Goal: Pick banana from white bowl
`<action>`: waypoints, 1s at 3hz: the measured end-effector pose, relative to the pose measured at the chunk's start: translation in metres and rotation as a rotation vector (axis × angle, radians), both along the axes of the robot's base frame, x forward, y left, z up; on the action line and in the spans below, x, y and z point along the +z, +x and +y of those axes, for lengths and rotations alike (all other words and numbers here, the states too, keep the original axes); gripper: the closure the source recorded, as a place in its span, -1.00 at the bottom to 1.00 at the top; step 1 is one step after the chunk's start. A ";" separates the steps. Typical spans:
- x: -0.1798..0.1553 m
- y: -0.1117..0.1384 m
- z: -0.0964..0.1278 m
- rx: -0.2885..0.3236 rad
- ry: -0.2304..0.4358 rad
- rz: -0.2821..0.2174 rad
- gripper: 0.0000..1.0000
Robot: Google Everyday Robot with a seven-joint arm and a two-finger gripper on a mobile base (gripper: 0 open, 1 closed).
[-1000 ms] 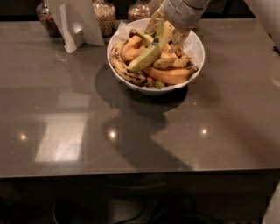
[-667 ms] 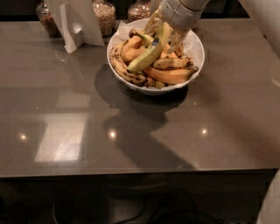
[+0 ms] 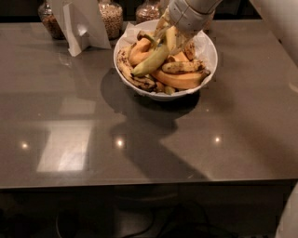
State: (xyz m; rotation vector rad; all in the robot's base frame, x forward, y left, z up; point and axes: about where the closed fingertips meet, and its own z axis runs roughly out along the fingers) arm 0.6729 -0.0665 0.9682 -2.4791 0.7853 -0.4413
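- The dark grey table [image 3: 70,116] is glossy, with small light spots mirrored in its near half.
- The white bowl [image 3: 158,96] stands on the far half of the table, right of the middle, and throws a dark shadow toward the near left.
- At the near side of the bowl lie an orange-yellow banana [image 3: 179,80] and a brown-spotted banana [image 3: 132,76]. White paper [image 3: 205,46] shows along the right wall.
- The banana [image 3: 150,62], pale greenish-yellow, lies on top of the others. It slants from low on the left up toward the back of the bowl.
- The gripper [image 3: 174,37] hangs over the far part of the bowl. Its jaws are closing around the raised upper end of the banana.
- Behind the bowl, along the far edge, stand a white folded card [image 3: 81,23] and three glass jars: one at the left [image 3: 49,18], one beside the card [image 3: 111,18], and one behind the bowl [image 3: 149,11].
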 end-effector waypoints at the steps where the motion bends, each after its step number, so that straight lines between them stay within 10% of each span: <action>1: 0.006 -0.010 0.005 0.010 0.001 0.002 0.67; 3: 0.036 -0.024 -0.006 -0.030 0.006 0.008 1.00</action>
